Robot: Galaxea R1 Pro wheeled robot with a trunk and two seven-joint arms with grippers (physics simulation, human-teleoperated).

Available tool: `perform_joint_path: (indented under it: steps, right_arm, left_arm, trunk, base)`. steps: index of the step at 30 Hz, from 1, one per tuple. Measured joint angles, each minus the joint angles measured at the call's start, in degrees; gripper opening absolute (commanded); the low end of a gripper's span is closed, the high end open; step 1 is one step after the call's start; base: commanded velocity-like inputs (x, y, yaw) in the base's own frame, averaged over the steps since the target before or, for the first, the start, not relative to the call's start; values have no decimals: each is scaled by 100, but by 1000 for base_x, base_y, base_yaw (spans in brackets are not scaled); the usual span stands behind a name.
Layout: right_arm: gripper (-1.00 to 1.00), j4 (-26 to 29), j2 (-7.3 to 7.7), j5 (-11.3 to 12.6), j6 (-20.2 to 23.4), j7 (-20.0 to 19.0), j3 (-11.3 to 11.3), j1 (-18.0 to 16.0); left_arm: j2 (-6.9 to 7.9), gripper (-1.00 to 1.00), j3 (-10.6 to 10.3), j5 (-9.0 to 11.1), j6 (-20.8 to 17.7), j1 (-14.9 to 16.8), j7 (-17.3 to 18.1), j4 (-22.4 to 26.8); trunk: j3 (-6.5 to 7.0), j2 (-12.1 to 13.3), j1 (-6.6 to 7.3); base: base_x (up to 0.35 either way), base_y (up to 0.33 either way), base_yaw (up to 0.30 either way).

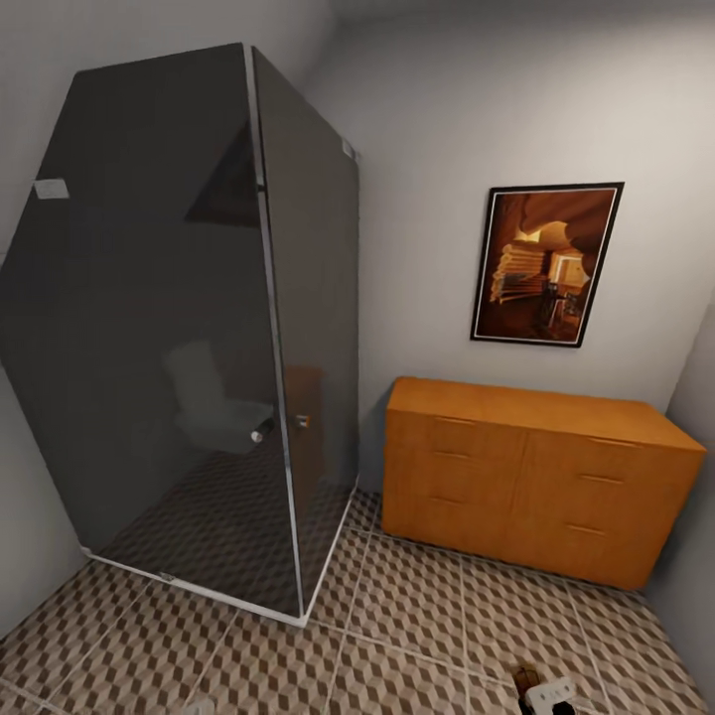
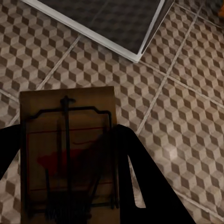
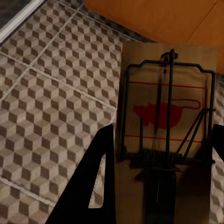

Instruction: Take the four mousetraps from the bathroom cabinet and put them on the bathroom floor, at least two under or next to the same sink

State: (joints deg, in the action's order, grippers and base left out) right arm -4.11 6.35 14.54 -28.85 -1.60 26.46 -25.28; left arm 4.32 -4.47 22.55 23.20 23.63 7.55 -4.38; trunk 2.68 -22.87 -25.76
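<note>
In the left wrist view a tan mousetrap (image 2: 70, 112) with dark wire and a red mark sits between my left gripper's (image 2: 67, 133) dark fingers, which are shut on it above the cube-patterned bathroom floor (image 2: 186, 121). A second mousetrap (image 3: 168, 70) is clamped the same way in my right gripper (image 3: 164, 130), near the base of the orange-brown cabinet (image 3: 158, 16). From the head view the cabinet (image 1: 536, 477) stands against the far wall with its drawers shut. A whitish bit of the right gripper (image 1: 552, 691) pokes in at the lower edge. The sink is out of view.
A dark glass shower enclosure (image 1: 179, 328) with a white base rim (image 2: 116, 46) fills the left side. A framed picture (image 1: 546, 263) hangs above the cabinet. Grey walls close in on the right and far left. Open tiled floor (image 1: 397, 636) lies between shower and cabinet.
</note>
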Motion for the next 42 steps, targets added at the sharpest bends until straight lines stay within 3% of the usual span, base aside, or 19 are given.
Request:
perform_joint_path:
  steps: [42]
  right_arm:
    - [-100,0,0,-11,6,11,0,1]
  left_arm:
    - [-71,-100,0,-7,8,-35,-7,0]
  trunk:
    - [0,0,0]
  base:
    - [0,0,299]
